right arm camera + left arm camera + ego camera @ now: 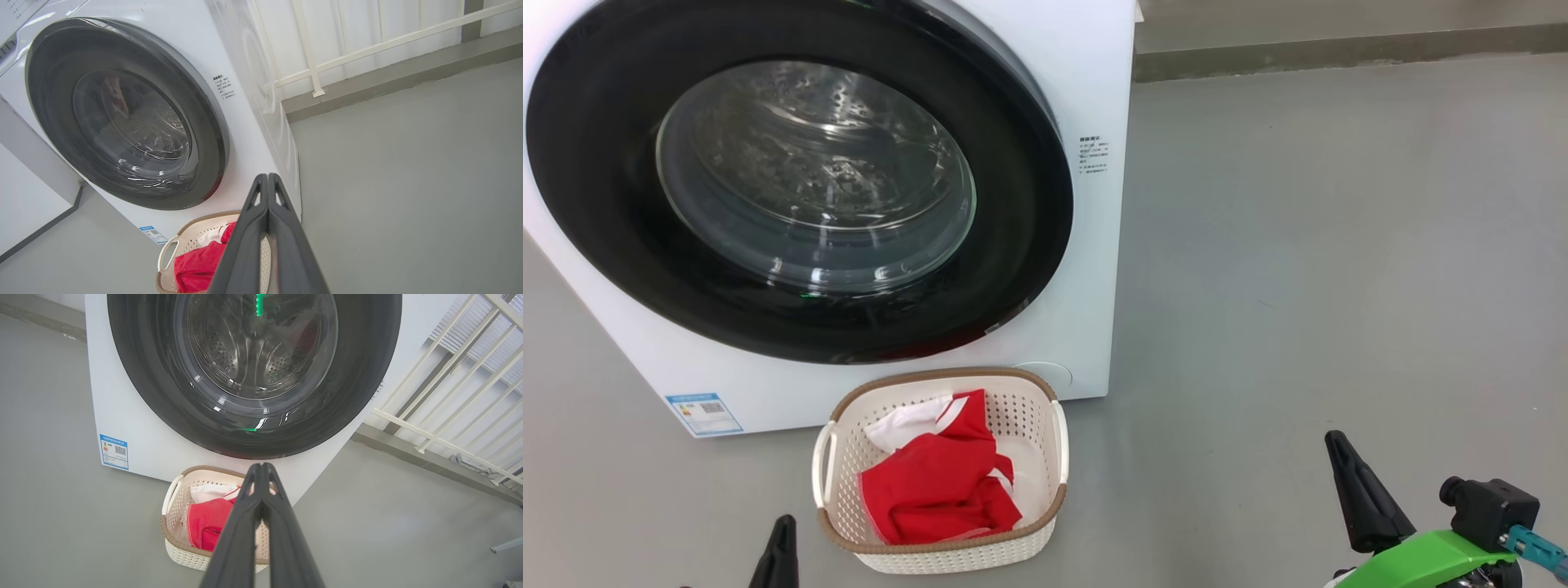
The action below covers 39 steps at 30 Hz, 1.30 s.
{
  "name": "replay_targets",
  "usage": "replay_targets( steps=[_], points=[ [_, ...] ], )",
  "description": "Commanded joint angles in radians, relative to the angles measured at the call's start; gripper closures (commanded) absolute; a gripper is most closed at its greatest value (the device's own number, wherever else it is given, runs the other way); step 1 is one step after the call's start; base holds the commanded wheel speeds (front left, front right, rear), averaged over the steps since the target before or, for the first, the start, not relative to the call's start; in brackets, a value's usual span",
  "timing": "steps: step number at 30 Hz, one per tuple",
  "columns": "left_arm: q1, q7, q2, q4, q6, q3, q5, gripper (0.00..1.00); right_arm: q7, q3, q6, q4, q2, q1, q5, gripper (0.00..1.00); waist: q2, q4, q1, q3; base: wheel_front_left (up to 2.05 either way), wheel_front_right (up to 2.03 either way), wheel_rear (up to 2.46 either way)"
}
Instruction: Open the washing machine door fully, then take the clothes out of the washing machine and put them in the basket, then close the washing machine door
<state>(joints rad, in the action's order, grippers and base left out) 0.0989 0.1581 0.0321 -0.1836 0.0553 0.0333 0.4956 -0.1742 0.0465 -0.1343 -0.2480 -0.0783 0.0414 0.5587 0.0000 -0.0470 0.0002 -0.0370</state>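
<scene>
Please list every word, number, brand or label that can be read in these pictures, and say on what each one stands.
Low on the washer front, a blue sticker: fine print and a square code, too small to read.
On the washer front, right of the door, a black print block: several short lines, too small to read.
No text here is sharp enough to quote.

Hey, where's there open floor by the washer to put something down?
Widest bare floor: right of the washing machine and the basket, back to the wall's base; the right gripper stands at its near edge. A smaller patch: left of the basket, below the blue label. Crowded: in front of the door, where the basket holds the clothes.
</scene>
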Motion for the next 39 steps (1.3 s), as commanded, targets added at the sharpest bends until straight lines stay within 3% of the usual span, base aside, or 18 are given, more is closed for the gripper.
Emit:
replay_targets(
  steps=[1, 39],
  points=[
    [-0.050, -0.007, 0.009, 0.019, 0.009, 0.018, 0.033, 1.00, 0.007, -0.005, 0.001, 0.023, -0.005, -0.048, 0.032, 1.00, 0.0000, 0.001, -0.0001, 0.001, 0.00, 0.00, 0.00],
    [-0.115, -0.117, 0.013, -0.015, 0.036, 0.044, 0.479, 1.00, 0.115, -0.059, 0.002, 0.015, 0.001, -0.089, 0.460, 1.00, 0.0000, 0.020, -0.0001, 0.017, 0.00, 0.00, 0.00]
  ],
)
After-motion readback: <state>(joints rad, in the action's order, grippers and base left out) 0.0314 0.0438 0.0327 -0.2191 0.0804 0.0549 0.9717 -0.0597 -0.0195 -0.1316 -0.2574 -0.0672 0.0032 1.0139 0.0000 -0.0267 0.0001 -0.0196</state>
